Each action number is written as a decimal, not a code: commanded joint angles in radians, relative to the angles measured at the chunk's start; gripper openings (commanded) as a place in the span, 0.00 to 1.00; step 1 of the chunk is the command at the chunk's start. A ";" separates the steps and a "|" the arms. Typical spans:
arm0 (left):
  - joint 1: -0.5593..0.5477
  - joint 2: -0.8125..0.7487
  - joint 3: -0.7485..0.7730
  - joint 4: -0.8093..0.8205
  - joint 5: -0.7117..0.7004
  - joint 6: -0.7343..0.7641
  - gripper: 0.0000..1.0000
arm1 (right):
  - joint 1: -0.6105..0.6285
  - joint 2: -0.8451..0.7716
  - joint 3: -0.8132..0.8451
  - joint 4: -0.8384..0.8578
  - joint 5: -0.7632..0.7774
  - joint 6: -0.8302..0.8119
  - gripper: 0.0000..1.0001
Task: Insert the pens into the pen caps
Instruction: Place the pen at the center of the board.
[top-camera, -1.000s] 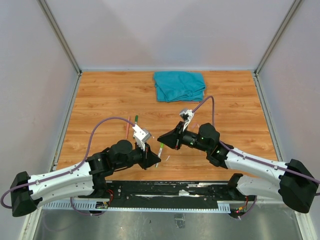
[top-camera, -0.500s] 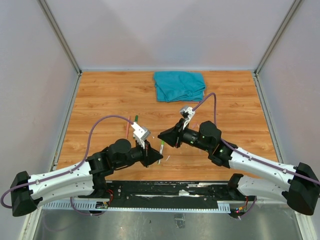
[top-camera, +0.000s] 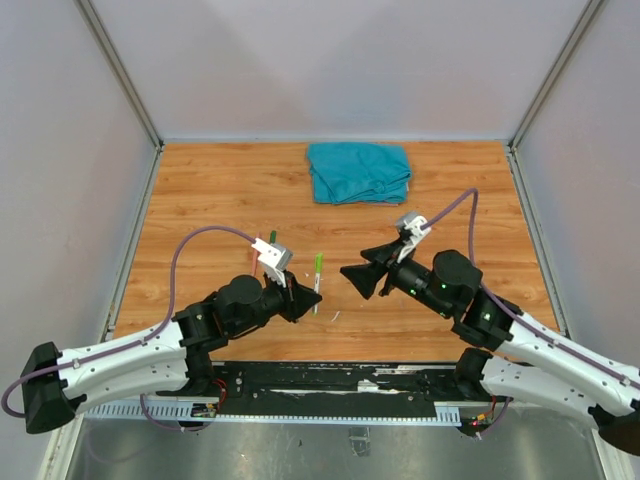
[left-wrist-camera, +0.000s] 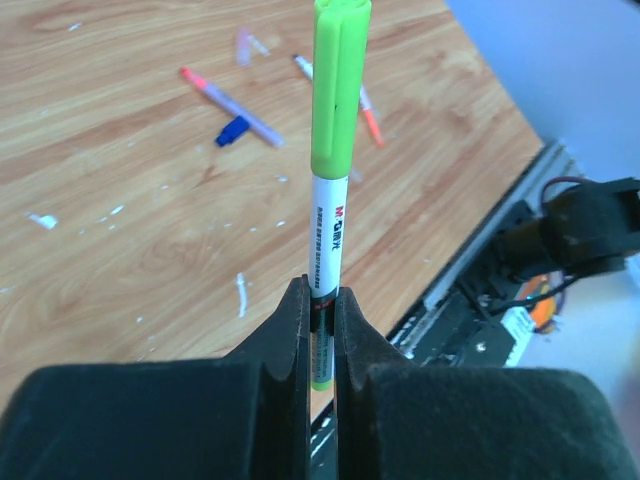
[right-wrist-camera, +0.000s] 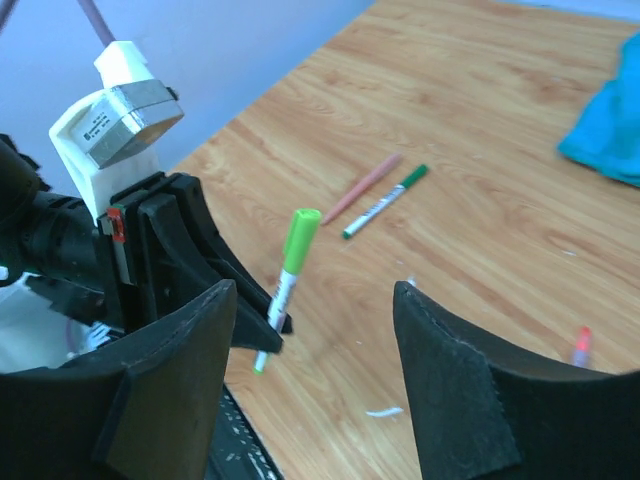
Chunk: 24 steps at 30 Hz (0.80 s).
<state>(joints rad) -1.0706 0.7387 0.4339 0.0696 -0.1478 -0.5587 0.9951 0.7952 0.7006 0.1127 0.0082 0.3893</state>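
Tabletop (left-wrist-camera: 120, 200), green pen (left-wrist-camera: 328, 230) in left hand (left-wrist-camera: 322, 300)

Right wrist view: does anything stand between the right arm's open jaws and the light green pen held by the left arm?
Nothing visible does. The light green pen, with its cap on, is clamped in the shut jaws of the left gripper. Only open air lies between it and the right gripper.

On my remote feed: white tubular left arm (top-camera: 120, 365) with black joint housings | white-and-black right arm (top-camera: 548, 345), same build | thin purple cable (top-camera: 215, 233) arcing off each wrist | white boxy wrist camera (right-wrist-camera: 115, 120) with a silver face | matte black wedge-shaped fingers (left-wrist-camera: 285, 350)
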 joint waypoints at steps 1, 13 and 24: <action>0.005 0.049 0.071 -0.118 -0.128 -0.017 0.00 | 0.010 -0.119 -0.069 -0.179 0.192 -0.050 0.65; 0.207 0.435 0.280 -0.302 -0.160 -0.027 0.01 | 0.009 -0.199 -0.112 -0.373 0.250 -0.012 0.67; 0.317 0.790 0.482 -0.471 -0.270 0.021 0.01 | 0.010 -0.205 -0.129 -0.444 0.259 -0.024 0.68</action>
<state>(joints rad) -0.7868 1.4727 0.8616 -0.3344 -0.3519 -0.5667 0.9951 0.6060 0.5892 -0.2806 0.2379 0.3691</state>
